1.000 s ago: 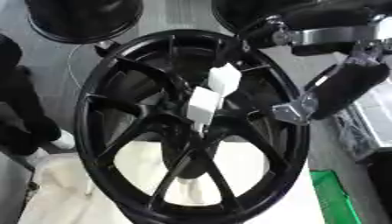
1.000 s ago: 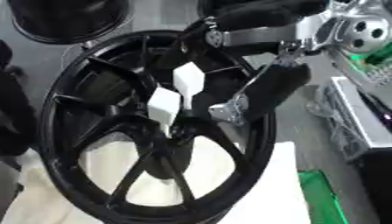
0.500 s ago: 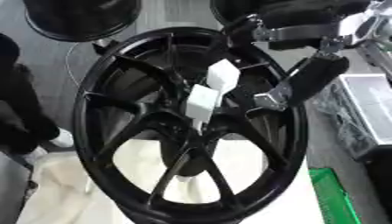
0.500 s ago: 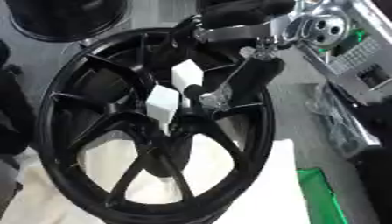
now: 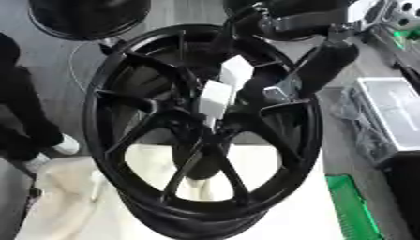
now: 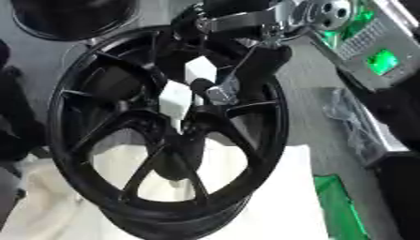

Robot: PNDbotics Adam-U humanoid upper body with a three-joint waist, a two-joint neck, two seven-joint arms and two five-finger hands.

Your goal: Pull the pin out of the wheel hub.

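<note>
Black wheel hub (image 5: 205, 136), pin unclear, right hand (image 5: 283, 91) blurred

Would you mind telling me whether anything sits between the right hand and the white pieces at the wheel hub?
A dark rounded thing does. The right hand is over the black wheel, right beside the white pieces at the hub, with the dark rounded thing between them there.

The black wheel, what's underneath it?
Under the black wheel lies a white sheet, visible through the lower spoke gaps and beside the rim. A dark column shows behind the hub; its base and whatever it stands on are hidden by the spokes.
</note>
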